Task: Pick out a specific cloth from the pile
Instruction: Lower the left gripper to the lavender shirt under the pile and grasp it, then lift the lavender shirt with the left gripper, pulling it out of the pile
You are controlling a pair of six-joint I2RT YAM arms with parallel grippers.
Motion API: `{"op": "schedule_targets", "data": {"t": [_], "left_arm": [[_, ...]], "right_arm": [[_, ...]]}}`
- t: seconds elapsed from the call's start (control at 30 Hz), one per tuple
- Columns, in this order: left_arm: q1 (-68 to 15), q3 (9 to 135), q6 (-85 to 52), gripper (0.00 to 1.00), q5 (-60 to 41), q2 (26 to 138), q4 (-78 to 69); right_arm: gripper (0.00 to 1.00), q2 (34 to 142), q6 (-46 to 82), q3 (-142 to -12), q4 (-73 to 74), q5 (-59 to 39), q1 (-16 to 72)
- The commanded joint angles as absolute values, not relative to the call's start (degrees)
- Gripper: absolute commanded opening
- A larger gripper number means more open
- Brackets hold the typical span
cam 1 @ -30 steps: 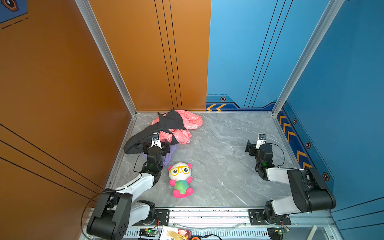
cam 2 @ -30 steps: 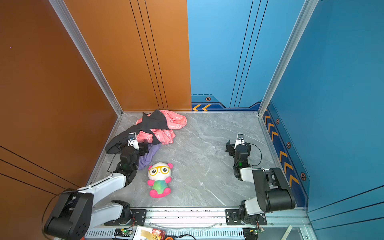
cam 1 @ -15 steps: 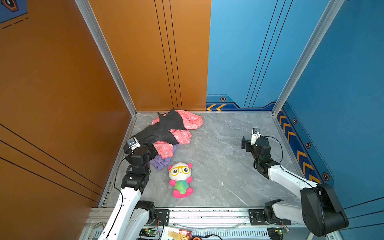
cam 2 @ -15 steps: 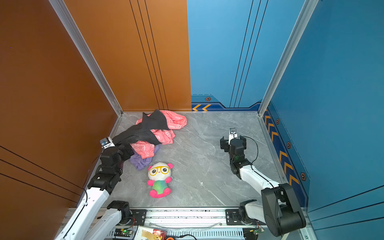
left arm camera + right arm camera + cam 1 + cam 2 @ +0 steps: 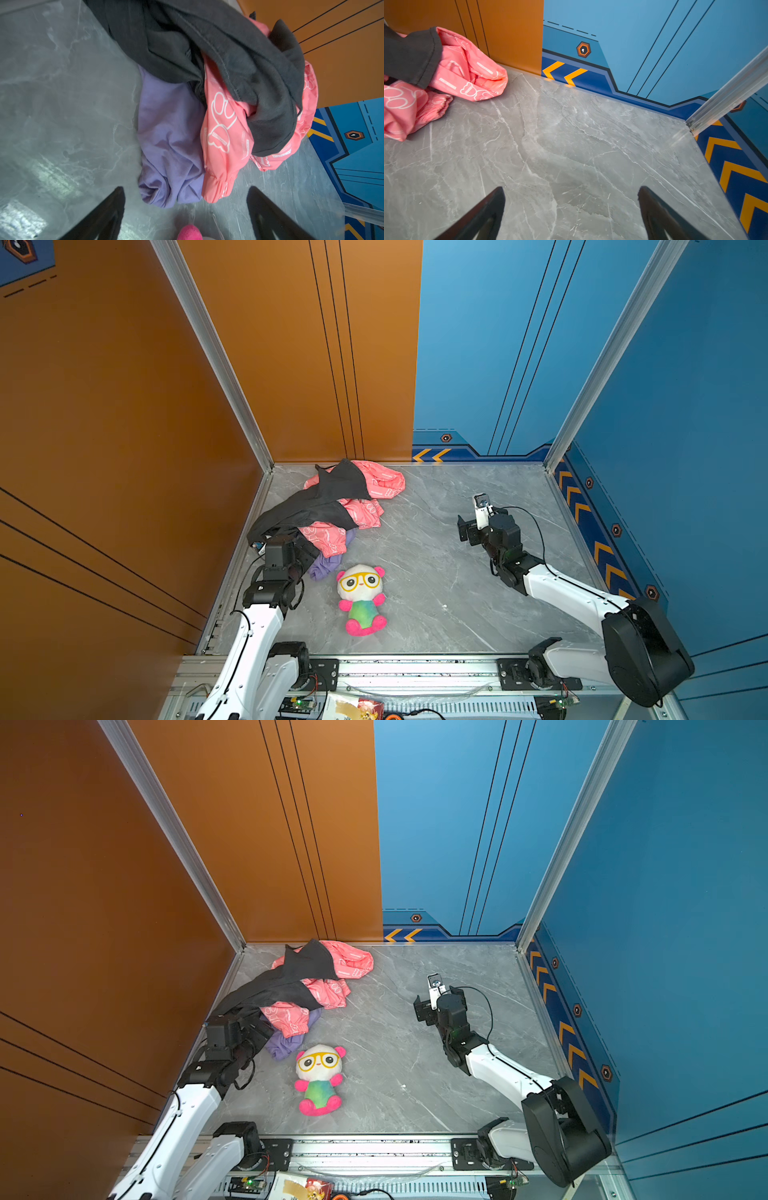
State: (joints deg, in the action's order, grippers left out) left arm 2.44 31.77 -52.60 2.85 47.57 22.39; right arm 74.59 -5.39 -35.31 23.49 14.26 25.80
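L end effector (image 5: pixel 186 190) spread wide — near lilac cloth (image 5: pixel 168 135).

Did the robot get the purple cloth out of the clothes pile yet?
Not yet. Done: nothing is out. The purple cloth lies tucked partly under the pink cloth and the black garment. In hand: the left gripper is open, right by the purple cloth's loose end, not holding it. The right gripper is open over the table. Left: grab it and pull it free.
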Motion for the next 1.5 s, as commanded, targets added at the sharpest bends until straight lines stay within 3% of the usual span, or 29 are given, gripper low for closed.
{"op": "schedule_targets", "data": {"t": [0.0, 0.33, 0.8, 0.93, 1.1, 1.17, 1.47], "left_arm": [[3.7, 32.1, -59.2, 0.89, -2.5, 48.8, 23.9], [7.0, 29.1, -69.0, 0.72, -5.5, 54.3, 21.2], [7.3, 34.5, -67.6, 0.66, -12.9, 71.8, 18.5], [7.3, 35.0, -67.4, 0.47, -13.5, 75.0, 15.5], [7.3, 37.1, -65.8, 0.11, -15.4, 78.3, 14.0], [7.2, 38.3, -64.8, 0.03, -15.9, 78.7, 14.0], [6.4, 44.6, -64.2, 0.00, -12.4, 74.8, 16.0]], "right_arm": [[1.00, 75.7, -5.7, -36.6, 22.7, 12.9, 27.1], [1.00, 76.5, -4.2, -36.8, 21.9, 10.3, 28.5], [1.00, 74.2, -3.8, -35.7, 19.9, 8.4, 29.6], [1.00, 74.1, -3.8, -35.8, 19.7, 8.3, 29.7], [1.00, 74.7, -3.1, -36.2, 19.7, 8.2, 29.8], [1.00, 75.1, -2.9, -36.4, 19.7, 8.1, 30.0], [1.00, 77.2, -2.9, -37.9, 19.7, 8.7, 31.3]]}}
